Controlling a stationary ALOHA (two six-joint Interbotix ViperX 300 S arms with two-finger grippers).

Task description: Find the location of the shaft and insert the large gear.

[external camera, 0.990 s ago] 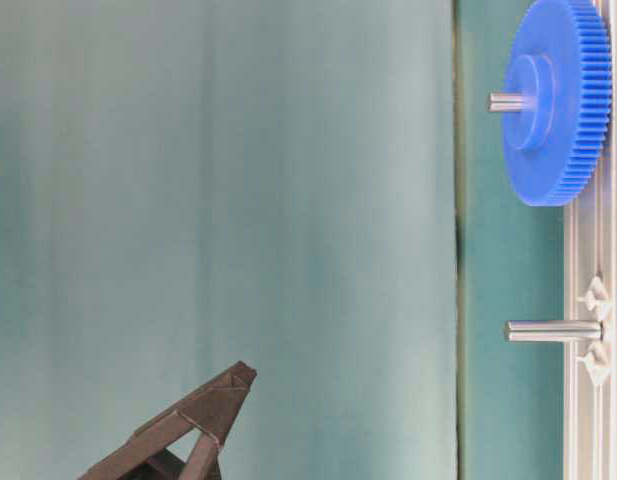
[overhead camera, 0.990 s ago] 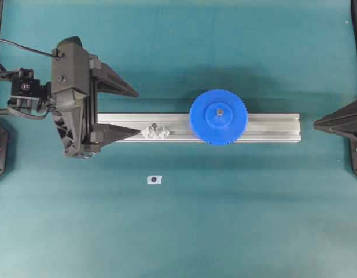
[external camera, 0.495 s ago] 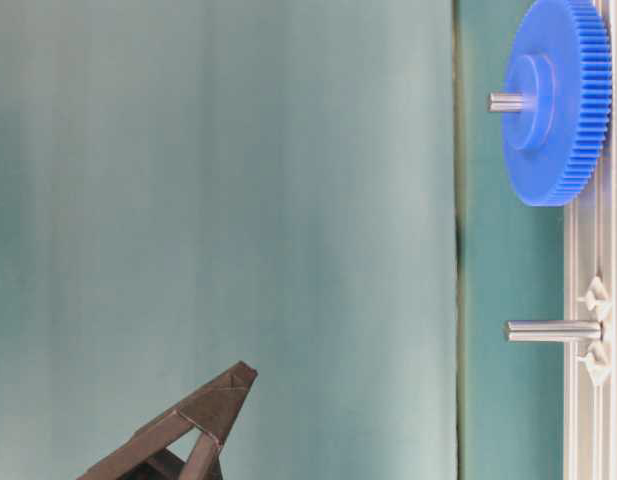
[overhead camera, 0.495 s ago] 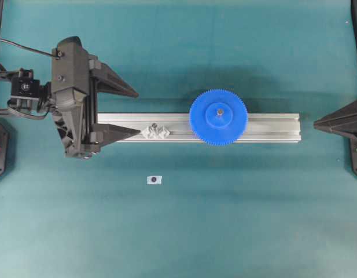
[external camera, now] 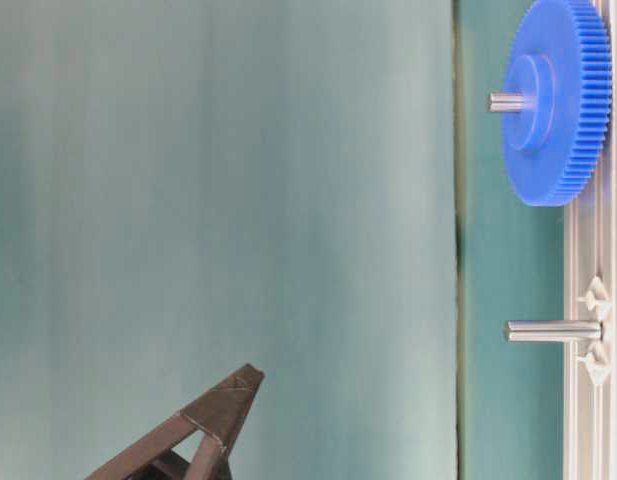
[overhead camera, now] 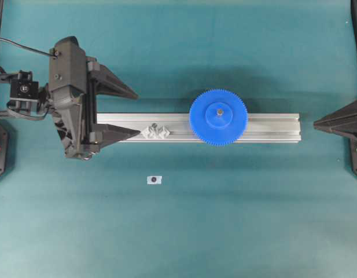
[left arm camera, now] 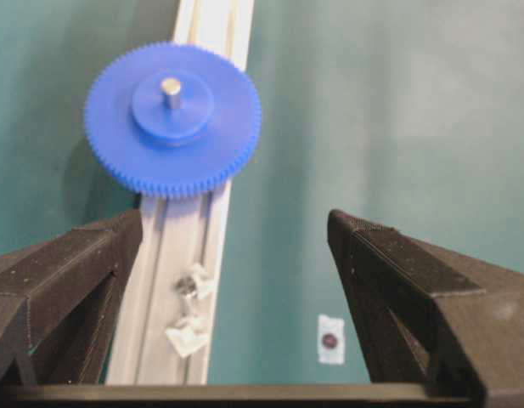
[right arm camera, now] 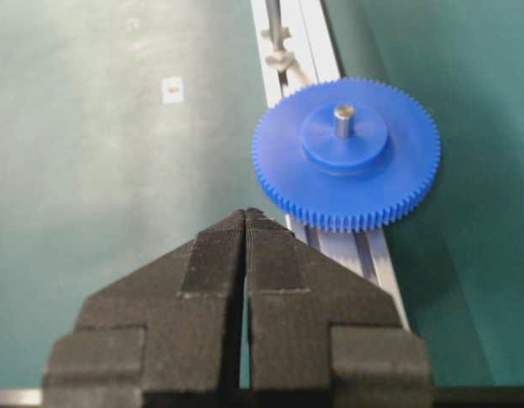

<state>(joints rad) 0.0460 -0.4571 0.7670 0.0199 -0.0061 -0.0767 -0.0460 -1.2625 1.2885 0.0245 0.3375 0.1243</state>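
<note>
The large gear (overhead camera: pixel 218 117), a bright blue toothed disc, lies flat on the aluminium rail (overhead camera: pixel 271 128). The tip of the shaft (overhead camera: pixel 219 112) pokes up through its hub, as the left wrist view (left arm camera: pixel 171 92) and right wrist view (right arm camera: pixel 344 119) also show. My left gripper (overhead camera: pixel 137 113) is open at the rail's left end, well clear of the gear, with nothing between its fingers (left arm camera: pixel 389 280). My right gripper (overhead camera: pixel 315 123) is shut and empty, just beyond the rail's right end (right arm camera: pixel 246 212).
A second grey pin (overhead camera: pixel 155 127) with clear plastic tabs (left arm camera: pixel 188 334) stands on the rail between the left gripper and the gear. A tiny white tag with a dark dot (overhead camera: pixel 154 180) lies on the green mat in front of the rail.
The left arm has hardly moved, with its jaws still open. The gear and the right gripper have not moved.
</note>
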